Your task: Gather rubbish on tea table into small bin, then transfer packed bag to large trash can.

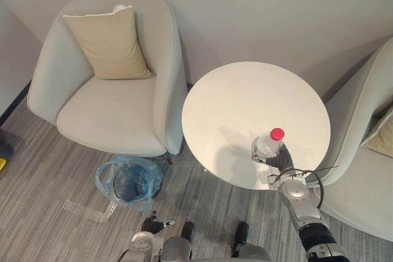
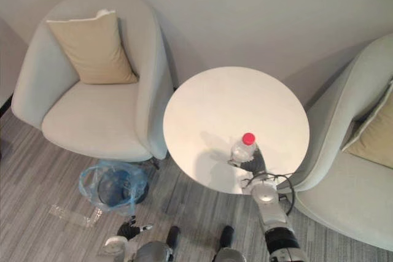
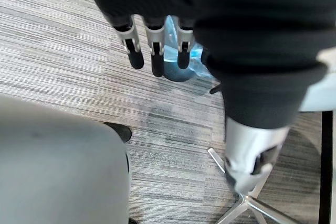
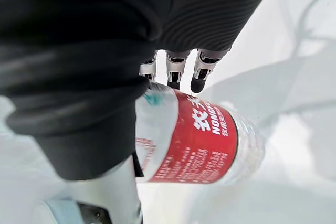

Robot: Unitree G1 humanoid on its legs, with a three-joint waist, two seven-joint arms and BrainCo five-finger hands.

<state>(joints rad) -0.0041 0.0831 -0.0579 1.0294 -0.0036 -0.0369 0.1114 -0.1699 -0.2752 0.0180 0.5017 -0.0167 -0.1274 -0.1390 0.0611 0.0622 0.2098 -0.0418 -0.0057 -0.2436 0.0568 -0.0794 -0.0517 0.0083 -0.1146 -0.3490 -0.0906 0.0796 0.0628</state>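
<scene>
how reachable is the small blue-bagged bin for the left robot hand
Probably yes: the left robot hand hangs low near the small bin lined with a blue plastic bag, only grey carpet between.

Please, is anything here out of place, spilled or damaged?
One thing: a clear flat piece lies on the carpet beside the blue-bagged small bin, not in it; what it is I cannot tell. Nothing is spilled: the bottle stands upright on the table, the right hand around it.
</scene>
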